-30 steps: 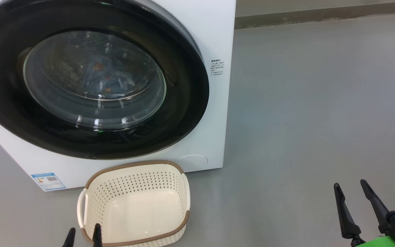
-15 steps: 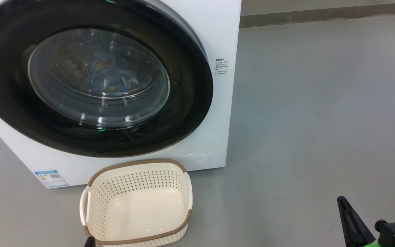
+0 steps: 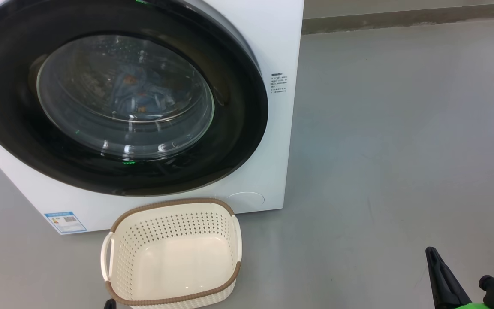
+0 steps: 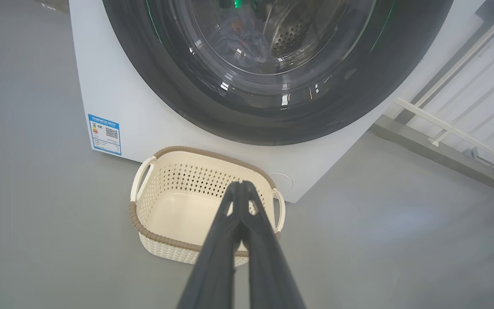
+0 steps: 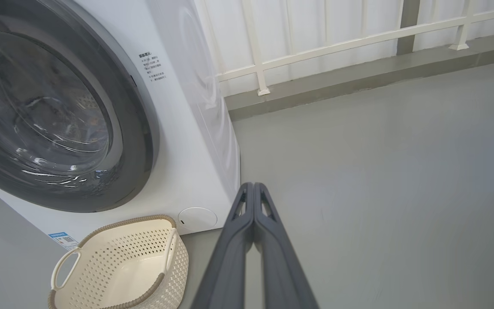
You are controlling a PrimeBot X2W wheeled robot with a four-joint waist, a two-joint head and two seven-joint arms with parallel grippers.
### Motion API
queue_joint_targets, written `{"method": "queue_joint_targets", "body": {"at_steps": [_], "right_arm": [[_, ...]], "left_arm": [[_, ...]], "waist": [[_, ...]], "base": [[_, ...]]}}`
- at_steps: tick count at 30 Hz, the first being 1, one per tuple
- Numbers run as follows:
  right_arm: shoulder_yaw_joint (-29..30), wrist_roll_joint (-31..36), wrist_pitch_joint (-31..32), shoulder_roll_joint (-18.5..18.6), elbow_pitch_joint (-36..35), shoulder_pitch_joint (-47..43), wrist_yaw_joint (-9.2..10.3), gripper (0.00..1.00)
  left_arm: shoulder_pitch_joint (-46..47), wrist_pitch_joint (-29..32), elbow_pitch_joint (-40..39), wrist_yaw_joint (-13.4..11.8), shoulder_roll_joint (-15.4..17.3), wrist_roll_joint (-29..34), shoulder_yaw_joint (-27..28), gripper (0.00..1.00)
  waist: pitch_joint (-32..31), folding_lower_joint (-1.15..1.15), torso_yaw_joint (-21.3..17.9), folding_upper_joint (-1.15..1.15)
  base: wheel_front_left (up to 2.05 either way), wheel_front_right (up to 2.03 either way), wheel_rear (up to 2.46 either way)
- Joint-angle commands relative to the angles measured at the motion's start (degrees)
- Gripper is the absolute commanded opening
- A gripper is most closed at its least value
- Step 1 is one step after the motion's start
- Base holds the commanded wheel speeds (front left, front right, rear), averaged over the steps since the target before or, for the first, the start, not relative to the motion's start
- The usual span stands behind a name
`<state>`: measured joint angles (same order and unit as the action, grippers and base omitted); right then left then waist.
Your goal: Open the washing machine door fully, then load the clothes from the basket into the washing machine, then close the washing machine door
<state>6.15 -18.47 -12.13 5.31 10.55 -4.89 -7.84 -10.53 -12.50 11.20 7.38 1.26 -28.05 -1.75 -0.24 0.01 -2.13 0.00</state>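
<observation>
Nearest, the left gripper (image 4: 241,186) and the right gripper (image 5: 253,186) each had their fingers pressed together, holding nothing. The cream basket (image 3: 174,225) sat just before the washing machine (image 3: 281,141), whose black door (image 3: 238,124) was closed, with blue clothes (image 3: 140,92) inside behind its glass.

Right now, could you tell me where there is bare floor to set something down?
The widest free patch is the grey floor right of the washing machine, back to the kerb. A smaller strip lies left of the basket, below the blue label. It is tight between basket and washing machine door.
</observation>
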Motion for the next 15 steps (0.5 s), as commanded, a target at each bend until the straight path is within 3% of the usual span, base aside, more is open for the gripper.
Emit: {"method": "queue_joint_targets", "body": {"at_steps": [1,15], "right_arm": [[0.02,-2.35,0.42,0.24,-1.14,1.51,0.05,0.0],[0.07,-11.64,2.8,-0.11,-0.53,2.77,0.09,0.0]], "left_arm": [[2.12,0.28,-0.89,0.0,1.12,-2.19,0.48,0.0],[4.05,2.27,-0.34,0.03,1.59,-10.73,0.94,0.0]], "waist": [[0.01,-0.01,0.04,0.0],[0.06,-0.01,0.32,0.0]], "base": [[0.0,0.0,0.0],[0.0,0.0,0.0]]}}
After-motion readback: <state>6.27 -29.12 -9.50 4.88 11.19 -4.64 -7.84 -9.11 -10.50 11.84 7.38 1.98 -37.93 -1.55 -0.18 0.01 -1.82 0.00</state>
